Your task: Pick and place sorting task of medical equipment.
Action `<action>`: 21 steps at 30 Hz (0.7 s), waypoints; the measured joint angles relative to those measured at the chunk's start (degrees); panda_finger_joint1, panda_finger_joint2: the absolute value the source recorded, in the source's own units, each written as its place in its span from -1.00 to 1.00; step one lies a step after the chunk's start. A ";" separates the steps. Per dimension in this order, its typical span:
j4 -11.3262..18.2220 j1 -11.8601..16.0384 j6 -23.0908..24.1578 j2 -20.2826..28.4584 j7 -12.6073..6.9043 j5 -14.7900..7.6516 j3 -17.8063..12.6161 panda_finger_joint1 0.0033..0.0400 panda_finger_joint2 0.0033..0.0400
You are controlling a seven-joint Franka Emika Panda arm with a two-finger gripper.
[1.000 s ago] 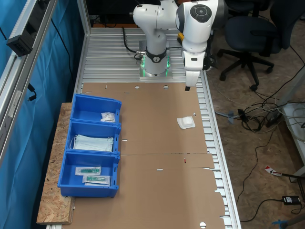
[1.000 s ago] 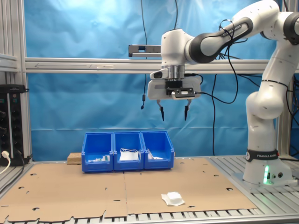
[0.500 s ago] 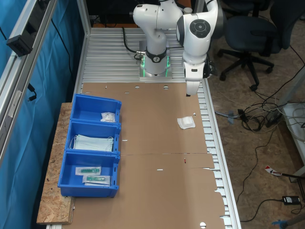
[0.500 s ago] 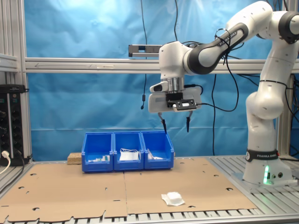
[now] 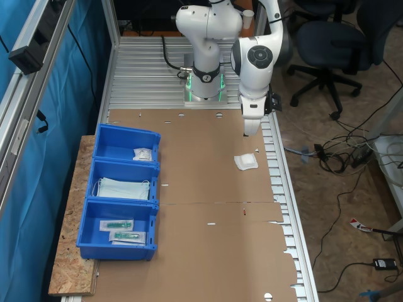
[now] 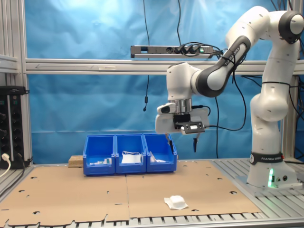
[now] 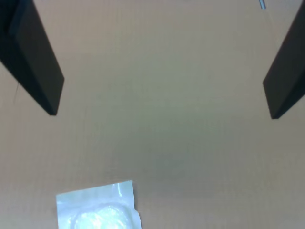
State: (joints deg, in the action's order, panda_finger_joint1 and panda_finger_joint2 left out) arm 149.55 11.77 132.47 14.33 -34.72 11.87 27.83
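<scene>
White packet (image 7: 97,209) cut off under spread gripper (image 7: 162,107).

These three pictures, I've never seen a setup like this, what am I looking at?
A white robot arm works over a cardboard-covered table. The first exterior view looks down from above, the second exterior view from the side, and the wrist view from a camera on the arm, looking down between the two dark fingers. The hand is open and holds nothing, hanging above the table. A white packet lies on the cardboard. Three blue bins hold a similar packet, face masks and clear packets.
</scene>
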 joint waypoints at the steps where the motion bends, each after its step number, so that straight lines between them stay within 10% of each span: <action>1: 0.29 0.00 0.81 -0.38 -0.01 0.00 0.20 1.00 1.00; 21: 0.62 0.04 14.41 -12.86 -0.57 0.02 1.43 1.00 1.00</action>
State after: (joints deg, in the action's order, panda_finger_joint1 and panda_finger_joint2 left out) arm 150.16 11.81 146.88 1.47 -35.28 11.89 29.26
